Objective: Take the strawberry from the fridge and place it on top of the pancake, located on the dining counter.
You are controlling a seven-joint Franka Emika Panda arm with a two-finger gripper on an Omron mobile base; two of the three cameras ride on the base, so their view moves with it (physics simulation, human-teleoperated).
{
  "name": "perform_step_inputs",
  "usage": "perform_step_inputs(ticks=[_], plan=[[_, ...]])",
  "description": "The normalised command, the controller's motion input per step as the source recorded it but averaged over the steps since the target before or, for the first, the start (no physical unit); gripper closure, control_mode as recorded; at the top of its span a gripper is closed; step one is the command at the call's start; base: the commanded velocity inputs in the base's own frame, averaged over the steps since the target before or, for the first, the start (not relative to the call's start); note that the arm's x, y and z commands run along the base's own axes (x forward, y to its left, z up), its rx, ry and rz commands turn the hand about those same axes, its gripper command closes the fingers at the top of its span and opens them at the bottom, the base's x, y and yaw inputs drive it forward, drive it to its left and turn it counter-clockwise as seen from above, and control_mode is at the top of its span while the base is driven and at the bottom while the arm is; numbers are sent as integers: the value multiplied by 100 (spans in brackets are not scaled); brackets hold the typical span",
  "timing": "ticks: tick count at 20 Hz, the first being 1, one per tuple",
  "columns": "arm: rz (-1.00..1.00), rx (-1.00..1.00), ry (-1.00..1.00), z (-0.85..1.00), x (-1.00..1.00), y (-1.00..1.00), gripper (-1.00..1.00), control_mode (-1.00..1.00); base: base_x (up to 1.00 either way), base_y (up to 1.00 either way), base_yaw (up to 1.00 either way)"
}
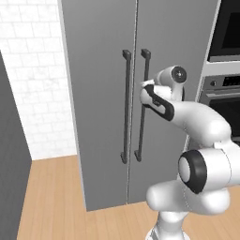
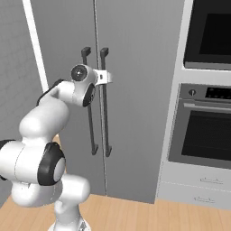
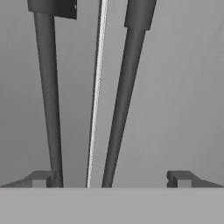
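Note:
The fridge (image 1: 98,93) (image 2: 135,90) stands with both grey doors closed, so the strawberry is hidden. My gripper (image 1: 146,87) (image 2: 107,77) is raised in front of the upper part of the right door's handle (image 1: 141,108) (image 2: 105,103). In the hand view the gripper (image 3: 110,179) is open, its fingertips (image 3: 41,178) spread wide. The right handle (image 3: 122,100) and the door seam run between them, and the left handle (image 3: 49,96) passes just inside the left tip. The pancake and the dining counter are out of view.
A wall oven (image 1: 225,33) (image 2: 205,135) with black windows adjoins the fridge on the right, with pale drawers (image 2: 198,187) under it. To the left are a white tiled wall (image 1: 33,70) and a dark grey panel (image 1: 11,164). Wooden floor (image 1: 51,201) lies below.

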Motion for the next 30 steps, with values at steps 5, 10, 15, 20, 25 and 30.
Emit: perform_step_inputs(ticks=[5, 10, 15, 20, 25, 30], plan=[[0, 0, 0, -11, 58, 1, -100, -100, 0, 0, 0], [0, 0, 0, -15, 68, 0, -100, -100, 0, 0, 0], [0, 0, 0, -15, 72, 0, -100, -100, 0, 0, 0], [0, 0, 0, -23, 80, 0, -100, -100, 0, 0, 0], [0, 0, 0, -25, 81, 0, -100, -100, 0, 0, 0], [0, 0, 0, -26, 74, 0, 100, -100, 0, 0, 0]])
